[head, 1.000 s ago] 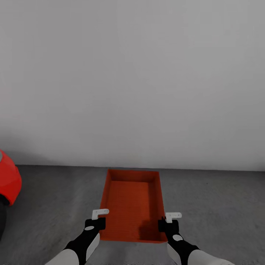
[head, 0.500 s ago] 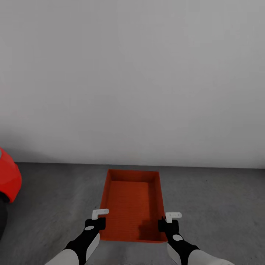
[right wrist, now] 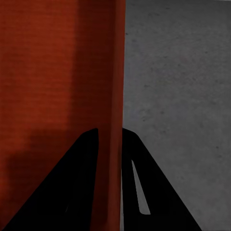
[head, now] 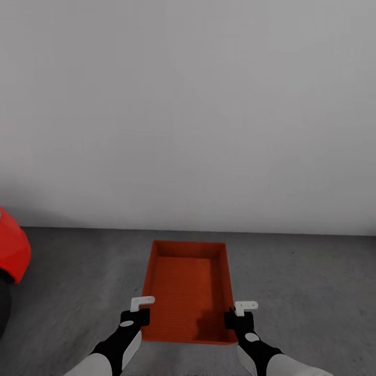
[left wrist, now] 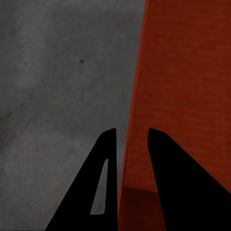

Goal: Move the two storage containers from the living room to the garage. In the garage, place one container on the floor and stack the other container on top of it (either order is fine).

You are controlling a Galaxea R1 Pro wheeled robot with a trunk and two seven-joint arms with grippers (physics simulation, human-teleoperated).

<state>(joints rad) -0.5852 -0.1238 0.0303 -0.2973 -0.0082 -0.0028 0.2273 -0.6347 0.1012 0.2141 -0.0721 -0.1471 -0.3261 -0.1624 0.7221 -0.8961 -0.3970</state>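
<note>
One orange-red storage container hangs low over the dark grey garage floor, its long side running away from me. My left gripper is shut on its left wall near the front corner, and my right gripper is shut on the right wall opposite. In the left wrist view the black fingers straddle the thin wall of the container, with the gripper over the rim. The right wrist view shows the same hold: gripper, container, floor beside it.
A plain white-grey wall rises just beyond the container's far end. Part of a shiny red car juts in at the left edge, with its dark wheel below. Bare floor lies on both sides of the container.
The line where wall meets floor has slid slightly up the picture, so the camera has moved. The container and both grippers keep the same place in the view.
</note>
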